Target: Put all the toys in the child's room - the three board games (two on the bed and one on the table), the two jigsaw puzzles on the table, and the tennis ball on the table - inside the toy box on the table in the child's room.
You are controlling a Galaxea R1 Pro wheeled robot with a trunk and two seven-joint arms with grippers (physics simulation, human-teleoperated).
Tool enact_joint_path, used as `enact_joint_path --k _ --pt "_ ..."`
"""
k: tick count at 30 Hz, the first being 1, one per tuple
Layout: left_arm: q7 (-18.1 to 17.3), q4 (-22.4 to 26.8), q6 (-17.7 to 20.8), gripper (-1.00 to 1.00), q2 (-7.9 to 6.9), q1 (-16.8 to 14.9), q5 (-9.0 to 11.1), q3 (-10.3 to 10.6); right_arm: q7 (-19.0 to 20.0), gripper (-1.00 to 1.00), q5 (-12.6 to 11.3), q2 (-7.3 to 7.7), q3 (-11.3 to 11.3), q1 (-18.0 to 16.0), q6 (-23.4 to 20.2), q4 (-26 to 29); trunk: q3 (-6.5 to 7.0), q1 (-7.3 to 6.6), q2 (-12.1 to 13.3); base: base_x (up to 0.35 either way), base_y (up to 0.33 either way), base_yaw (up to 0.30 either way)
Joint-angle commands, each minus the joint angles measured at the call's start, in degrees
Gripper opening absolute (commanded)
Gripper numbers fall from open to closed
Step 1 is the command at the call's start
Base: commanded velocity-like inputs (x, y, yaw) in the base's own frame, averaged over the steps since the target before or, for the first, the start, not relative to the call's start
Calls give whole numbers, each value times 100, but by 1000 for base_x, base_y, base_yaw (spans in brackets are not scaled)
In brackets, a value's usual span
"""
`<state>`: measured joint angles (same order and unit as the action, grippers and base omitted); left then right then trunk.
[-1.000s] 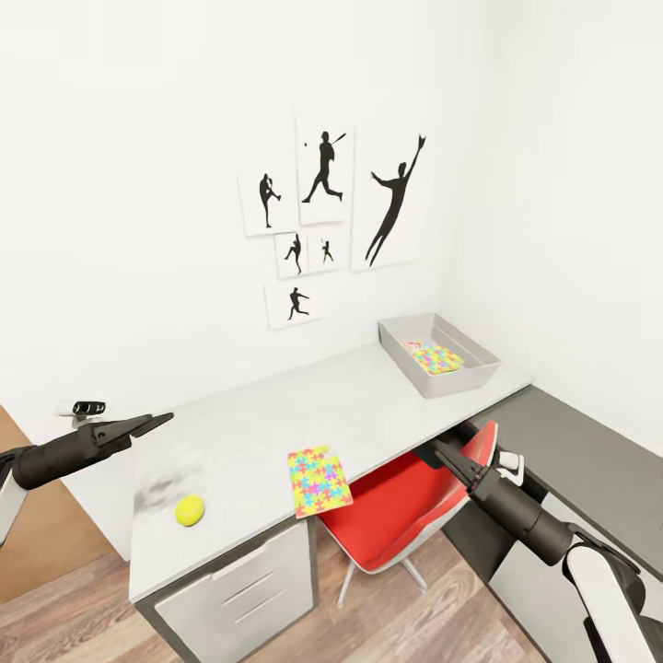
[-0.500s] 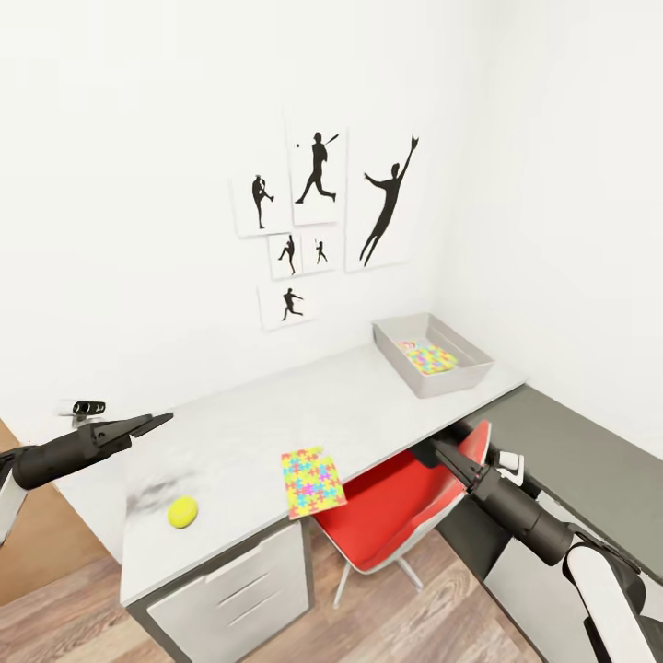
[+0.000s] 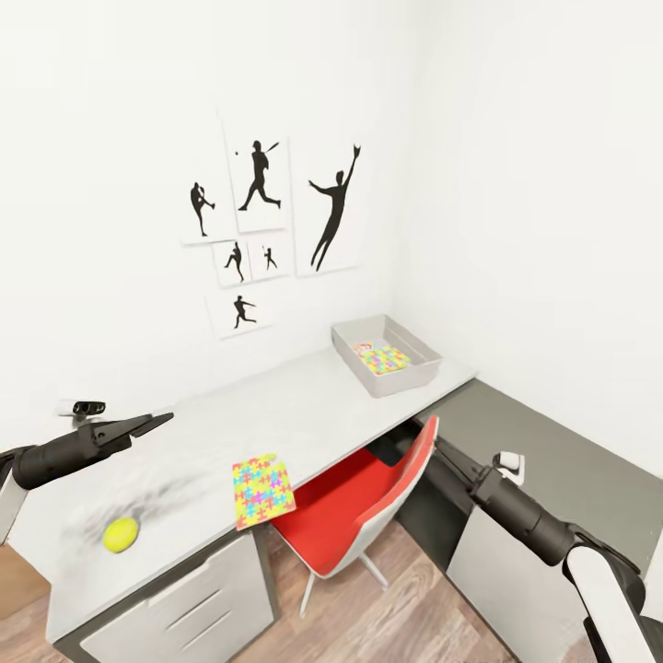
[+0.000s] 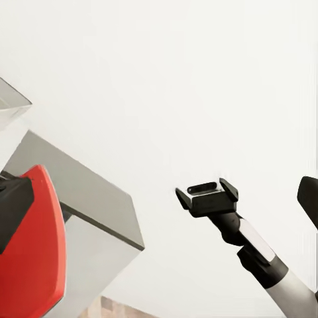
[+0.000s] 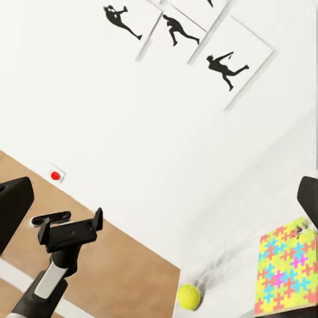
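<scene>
My view has swung right since a second ago: everything on the table (image 3: pixel 313 405) now sits further left in the head view, and more of the right wall and the low dark cabinet (image 3: pixel 552 451) shows. That is camera motion; nothing on the table has changed place relative to the rest.

Nearest, at the left front of the table, the ball (image 3: pixel 121 533) lies alone. Right of it, at the near edge, one puzzle (image 3: pixel 262 488) lies flat, a corner slightly over the edge, just left of the red chair (image 3: pixel 368 502) tucked under the table.

My left gripper (image 3: pixel 157 422) is held as before over the table's left end, above and behind the ball, touching nothing; its fingers are wide apart, open, and empty. My right gripper (image 3: pixel 440 447) sits low beside the chair's back; I cannot tell how far its fingers are apart.

At the far right end of the table stands the toy box (image 3: pixel 387 354), with the second puzzle (image 3: pixel 384 358) lying inside it. Silhouette prints (image 3: pixel 262 221) hang on the far wall.
</scene>
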<state>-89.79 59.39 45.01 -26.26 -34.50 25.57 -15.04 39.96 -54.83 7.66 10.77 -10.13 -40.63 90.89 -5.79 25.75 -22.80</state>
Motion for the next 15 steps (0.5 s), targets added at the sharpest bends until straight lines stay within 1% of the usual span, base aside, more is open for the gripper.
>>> enact_joint_path --k 1,4,8,15 --pt "-21 2 61 100 -2 -4 0 1 39 100 -22 0 4 -6 -35 -1 -5 4 -12 0 -143 -171" --pt "-21 3 61 100 -2 -1 -2 1 85 100 -20 -1 4 -6 -34 -1 20 4 -12 0 -197 -116" --pt "-21 3 61 100 -2 -3 -1 2 102 100 -19 -1 4 -6 -30 -1 57 4 -12 0 -188 -35" --pt "-21 2 61 100 0 -4 -4 3 108 100 -19 -1 4 -6 -33 -1 107 4 -12 0 -53 -5"
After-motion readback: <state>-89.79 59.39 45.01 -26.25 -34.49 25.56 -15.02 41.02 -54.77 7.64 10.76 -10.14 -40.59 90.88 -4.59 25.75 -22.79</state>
